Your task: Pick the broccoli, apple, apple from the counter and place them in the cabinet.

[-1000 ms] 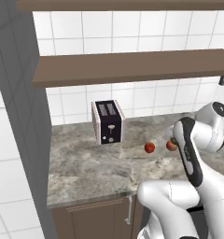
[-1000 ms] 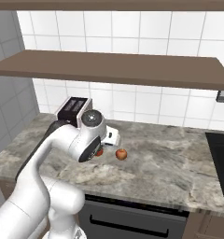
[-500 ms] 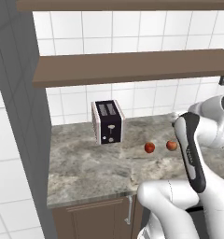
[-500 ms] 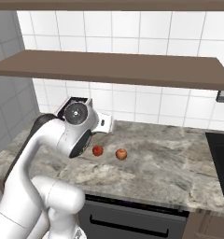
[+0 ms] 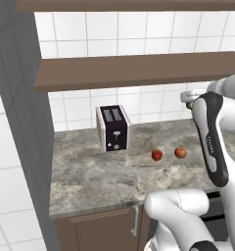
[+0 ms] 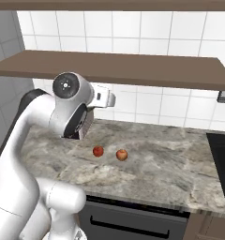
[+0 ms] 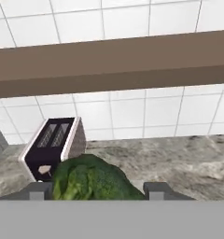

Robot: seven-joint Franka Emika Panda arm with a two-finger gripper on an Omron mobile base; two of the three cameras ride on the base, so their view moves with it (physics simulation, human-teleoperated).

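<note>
Raised since the earlier frame, my end effector (image 7: 95, 192) now sits level with the cabinet (image 7: 109, 60), fingers closed around the broccoli (image 7: 88, 181) above the table (image 5: 95, 176). Both apples, deep red (image 5: 157, 155) and orange-red (image 5: 180, 152), lie near the toaster (image 5: 113, 128).

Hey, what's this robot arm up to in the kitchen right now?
The arm's pincer holds the broccoli between its fingertips, raised above the counter and facing the wooden shelf. The red apple and the orange-red apple sit on the counter, right of the toaster.
</note>
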